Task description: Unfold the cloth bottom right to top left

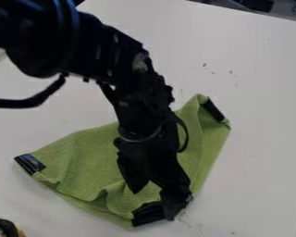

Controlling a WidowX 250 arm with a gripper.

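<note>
A dark thing with a bit of yellow (5,227) sits on the desk (262,69) below and left of the cloth (92,152), apart from it; it seems to have no part in the job. The cloth's left corner bears a black patch (30,164) and lies out on the desk, so it probably needs no handling. From there the green cloth spreads rightward in a roughly three-cornered shape, rumpled near its lower edge. That outline suggests it is doubled over, one corner brought down to the bottom right, which would be why the work begins there.

The black arm (122,69) comes in over the cloth's upper left and hides part of its middle. The end effector (153,205) hangs above the cloth's lower part, its fingers well parted with nothing gripped; green shows between them. They seem spread that way to take the edge beside the bottom patch (149,214), which lies against or just under the right-hand finger; whether they touch cannot be told. The next move likely calls for closing on the upper layer alone, then lifting it toward the cloth's top left. Pinching both layers would drag the whole cloth instead. Farthest right, the upper patch (213,109) marks another corner, perhaps one end of the fold.
</note>
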